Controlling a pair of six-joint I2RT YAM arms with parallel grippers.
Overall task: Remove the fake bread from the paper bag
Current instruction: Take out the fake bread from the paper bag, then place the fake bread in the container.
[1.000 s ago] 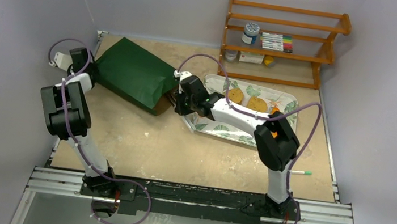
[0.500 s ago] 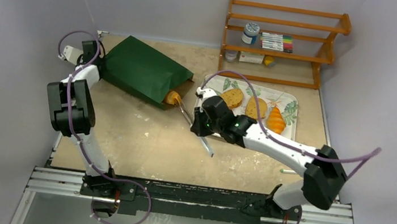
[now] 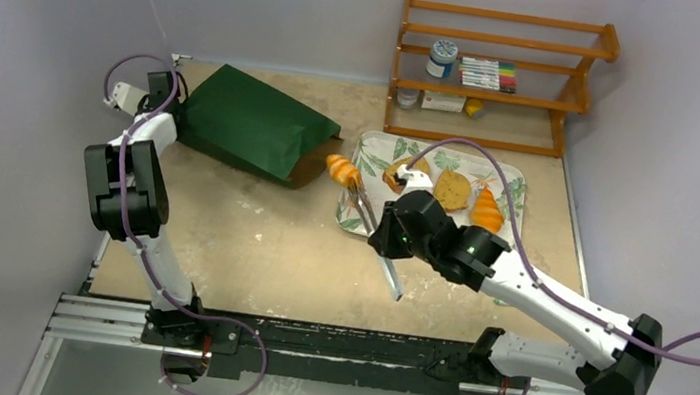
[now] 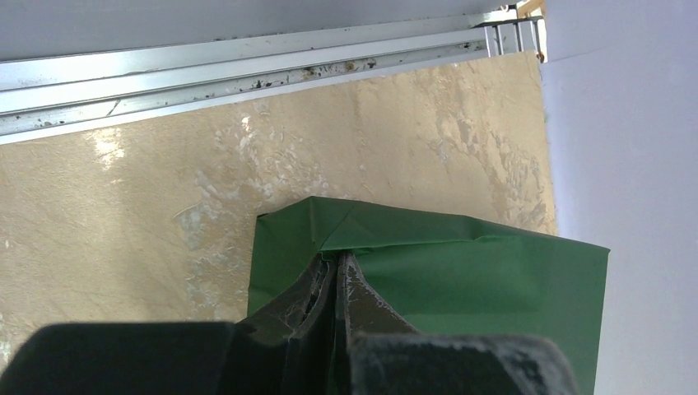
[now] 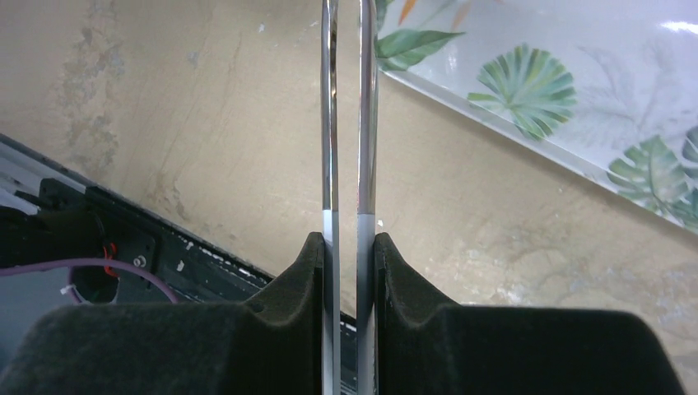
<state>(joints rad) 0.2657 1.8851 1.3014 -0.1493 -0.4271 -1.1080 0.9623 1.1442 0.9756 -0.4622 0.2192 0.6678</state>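
Note:
The dark green paper bag (image 3: 253,130) lies on its side at the back left, its brown mouth facing right. My left gripper (image 3: 168,107) is shut on the bag's folded bottom end; the left wrist view shows the fingers (image 4: 362,288) pinching the green fold (image 4: 461,280). My right gripper (image 3: 392,233) is shut on metal tongs (image 3: 365,209). The tongs' tips hold an orange ridged croissant (image 3: 340,169) in the air between the bag's mouth and the tray. In the right wrist view my gripper (image 5: 347,247) clamps both tong arms (image 5: 329,123); the croissant is out of that view.
The leaf-patterned tray (image 3: 513,189) lies right of the bag, holding two tan bread pieces (image 3: 450,190) and an orange croissant (image 3: 487,211); its corner shows in the right wrist view (image 5: 535,90). A wooden shelf (image 3: 497,75) with small items stands at the back.
My right gripper drew the tongs back and to the right, and the croissant came out of the bag's mouth to the tray's left edge. The left gripper kept its hold on the bag.

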